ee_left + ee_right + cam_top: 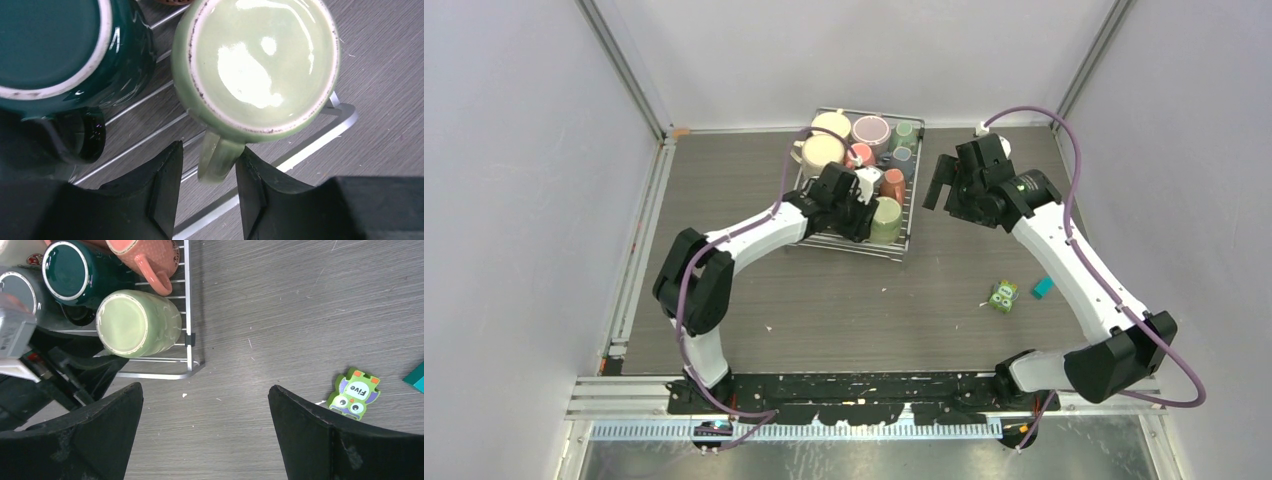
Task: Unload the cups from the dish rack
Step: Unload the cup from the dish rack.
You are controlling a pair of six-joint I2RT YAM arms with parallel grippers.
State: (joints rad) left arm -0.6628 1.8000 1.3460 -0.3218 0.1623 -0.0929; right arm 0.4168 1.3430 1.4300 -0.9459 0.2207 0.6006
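Observation:
The silver wire dish rack (pixel 908 238) sits at the back middle of the table with several cups upside down in it. A pale green cup (pixel 260 65) stands at the rack's near right corner (pixel 188 347), beside a dark teal cup (pixel 50 40) and a salmon one (pixel 150 255). My left gripper (pixel 210 150) straddles the green cup's handle (pixel 217 160). One finger touches the handle and a gap shows at the other. My right gripper (pixel 205 389) hovers wide open over bare table just right of the rack, holding nothing.
A green toy block (pixel 1002 295) and a small teal block (pixel 1043 287) lie on the table at the right. A cream cup (pixel 824 150) and a mauve cup (pixel 871 130) fill the rack's far end. Enclosure walls close in the table's sides and back.

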